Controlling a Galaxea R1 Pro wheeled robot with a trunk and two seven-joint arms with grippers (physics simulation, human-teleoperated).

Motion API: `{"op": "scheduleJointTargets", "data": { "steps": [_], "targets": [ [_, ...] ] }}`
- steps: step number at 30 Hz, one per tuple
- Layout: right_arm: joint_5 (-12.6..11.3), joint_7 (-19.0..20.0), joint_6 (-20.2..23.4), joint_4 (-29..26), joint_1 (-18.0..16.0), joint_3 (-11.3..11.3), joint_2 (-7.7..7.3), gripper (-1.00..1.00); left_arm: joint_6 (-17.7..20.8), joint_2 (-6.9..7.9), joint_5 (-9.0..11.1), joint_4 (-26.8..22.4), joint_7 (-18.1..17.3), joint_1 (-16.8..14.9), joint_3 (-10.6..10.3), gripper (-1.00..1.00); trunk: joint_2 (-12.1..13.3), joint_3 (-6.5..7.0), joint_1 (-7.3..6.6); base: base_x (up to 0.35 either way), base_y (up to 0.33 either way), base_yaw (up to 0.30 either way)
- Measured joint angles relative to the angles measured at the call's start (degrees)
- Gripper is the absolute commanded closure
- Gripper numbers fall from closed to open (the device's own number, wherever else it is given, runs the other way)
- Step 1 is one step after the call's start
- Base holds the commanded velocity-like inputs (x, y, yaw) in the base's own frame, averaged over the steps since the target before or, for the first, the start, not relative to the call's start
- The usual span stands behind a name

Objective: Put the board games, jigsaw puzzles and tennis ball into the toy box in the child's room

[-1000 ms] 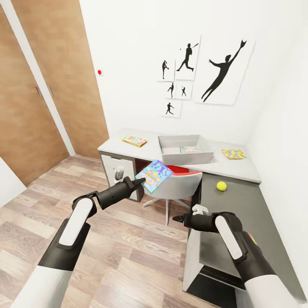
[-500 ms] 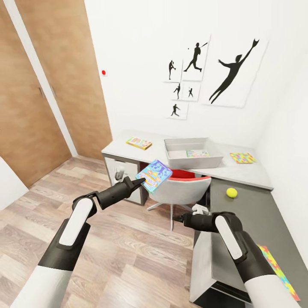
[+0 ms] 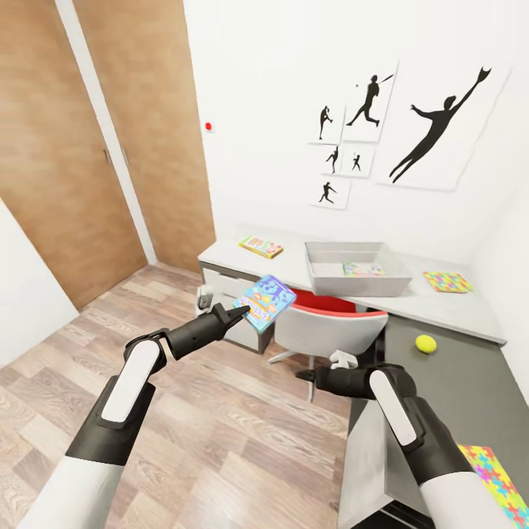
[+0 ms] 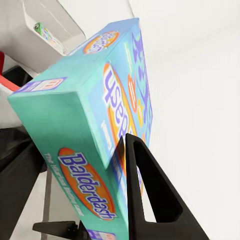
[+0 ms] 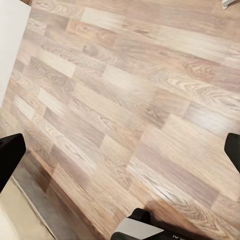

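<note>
The light-blue board game (image 3: 264,301) is a flat teal box printed with orange ovals and purple lettering; the left wrist view reads "Balderdash" on its edge (image 4: 87,150). It sits at frame centre in the head view, clamped between the closed fingers of the left gripper (image 3: 241,311). Its long axis tilts from lower left to upper right, printed face toward the camera.

The right gripper (image 3: 303,376) hangs at lower centre, fingers spread wide, holding nothing, above the wood-plank floor (image 5: 125,100).

The surface (image 3: 441,305), light grey with a dark grey wing, occupies the right half. It carries:
- the toy box (image 3: 358,270);
- a slim board game (image 3: 261,246) at its left end;
- two jigsaw puzzles (image 3: 447,281) (image 3: 499,481);
- the tennis ball (image 3: 425,343).

White walls bear black silhouette pictures (image 3: 433,136); brown doors (image 3: 95,147) stand at upper left.
</note>
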Motion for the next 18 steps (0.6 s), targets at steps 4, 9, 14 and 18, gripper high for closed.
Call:
{"op": "scheduleJointTargets", "data": {
  "steps": [4,9,14,18],
  "targets": [
    [-0.01,0.00,0.01,-0.01,0.01,-0.01,0.00,-1.00,0.04,0.00,-0.01,0.01,0.05,-0.01,-0.07,1.00,0.00,0.03,-0.01,0.120,-0.106,0.043],
    [-0.01,0.00,0.02,-0.02,0.01,-0.01,0.00,-1.00,0.05,0.00,-0.07,0.02,0.10,-0.01,-0.09,1.00,0.00,0.04,-0.02,0.195,-0.177,0.017],
    [-0.01,0.00,0.02,-0.02,0.01,-0.01,0.00,-1.00,0.01,0.00,-0.33,0.02,0.18,-0.01,-0.10,1.00,0.00,0.04,-0.02,0.195,-0.176,0.006],
    [-0.01,0.01,0.01,-0.01,0.01,-0.01,0.00,-1.00,0.00,0.00,-0.27,0.01,0.19,-0.01,-0.10,1.00,0.00,0.04,-0.01,0.094,-0.084,0.002]
  ]
}}
